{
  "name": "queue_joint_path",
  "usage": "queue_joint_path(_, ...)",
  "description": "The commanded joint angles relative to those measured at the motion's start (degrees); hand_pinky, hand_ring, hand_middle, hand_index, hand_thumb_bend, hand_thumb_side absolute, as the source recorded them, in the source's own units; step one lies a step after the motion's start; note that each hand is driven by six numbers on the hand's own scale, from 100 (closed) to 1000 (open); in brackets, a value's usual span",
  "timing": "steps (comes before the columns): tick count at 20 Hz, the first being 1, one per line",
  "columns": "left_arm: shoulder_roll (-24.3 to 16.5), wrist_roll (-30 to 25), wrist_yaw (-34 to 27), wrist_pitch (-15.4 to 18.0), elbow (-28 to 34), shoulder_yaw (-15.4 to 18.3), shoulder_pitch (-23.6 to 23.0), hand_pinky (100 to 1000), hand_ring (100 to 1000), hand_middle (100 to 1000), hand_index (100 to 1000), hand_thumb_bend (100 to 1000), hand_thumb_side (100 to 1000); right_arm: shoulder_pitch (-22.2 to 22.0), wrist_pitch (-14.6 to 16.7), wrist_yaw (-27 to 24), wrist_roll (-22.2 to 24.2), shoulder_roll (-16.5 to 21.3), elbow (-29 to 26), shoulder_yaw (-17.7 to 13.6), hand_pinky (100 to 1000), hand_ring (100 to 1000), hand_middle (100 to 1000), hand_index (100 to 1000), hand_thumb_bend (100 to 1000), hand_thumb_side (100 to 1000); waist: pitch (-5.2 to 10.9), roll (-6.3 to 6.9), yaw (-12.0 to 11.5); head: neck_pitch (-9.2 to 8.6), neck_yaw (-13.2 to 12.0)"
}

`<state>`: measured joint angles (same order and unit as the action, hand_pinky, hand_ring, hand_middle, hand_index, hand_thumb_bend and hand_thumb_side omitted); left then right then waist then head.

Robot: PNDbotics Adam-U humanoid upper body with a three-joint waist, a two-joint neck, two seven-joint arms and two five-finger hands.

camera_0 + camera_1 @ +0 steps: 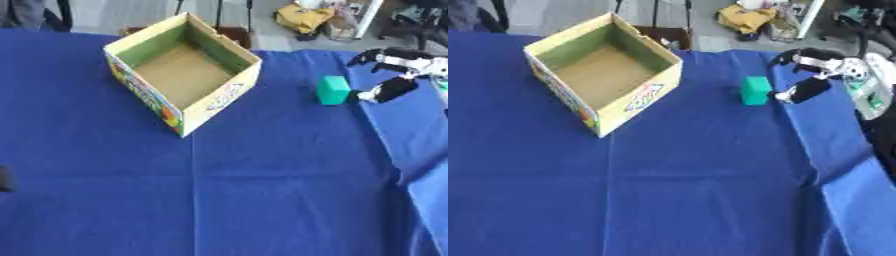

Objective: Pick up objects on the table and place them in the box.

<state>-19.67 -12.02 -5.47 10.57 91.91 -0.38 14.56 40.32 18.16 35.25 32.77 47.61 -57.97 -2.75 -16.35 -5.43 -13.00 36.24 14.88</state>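
An open cardboard box (185, 70) with colourful printed sides stands at the back left of the blue table; its brown floor shows bare. A small green block (332, 90) rests on the cloth to the right of the box. My right hand (826, 69) comes in from the right edge just beside the block, open, its fingers spread above and its thumb (800, 92) low, close to the block's right side. Nothing is held. At the left edge only a dark sliver of my left hand (4, 178) shows.
The blue cloth (262, 190) covers the whole table and folds down along the right edge. Beyond the far edge lie a yellow bundle (302, 17), chair legs and other clutter on the floor.
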Motion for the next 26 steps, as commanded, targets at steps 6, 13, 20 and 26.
queue_joint_path(6,-0.9,-0.3,0.2,0.1,1.2,0.0,0.6,613,548,547,664,349,1000,1.3,0.0,0.7,0.6,1.2,-0.7,-0.1,849,970,928,940,281,391,0.41,0.11,-0.8,0.34,0.5)
queue_joint_path(13,-1.0,-0.5,0.2,0.3,1.6,-0.1,0.5,614,549,547,665,346,1000,1.2,-0.3,1.0,0.6,1.4,-0.4,-0.4,849,971,928,941,263,397,-0.26,0.22,-1.8,0.42,0.7)
queue_joint_path(20,-1.0,-0.7,0.3,0.6,1.8,-0.1,0.4,615,549,547,665,340,1000,1.0,-0.5,0.9,0.5,1.6,-0.3,-0.8,850,973,927,941,254,406,-0.94,0.48,-2.6,0.52,0.8)
queue_joint_path(26,-1.1,-0.9,0.3,0.7,1.9,-0.1,0.3,617,549,547,666,338,1000,1.0,-0.7,0.9,0.6,1.7,-0.2,-0.9,850,975,927,942,245,411,-1.27,0.7,-2.8,0.55,0.8)
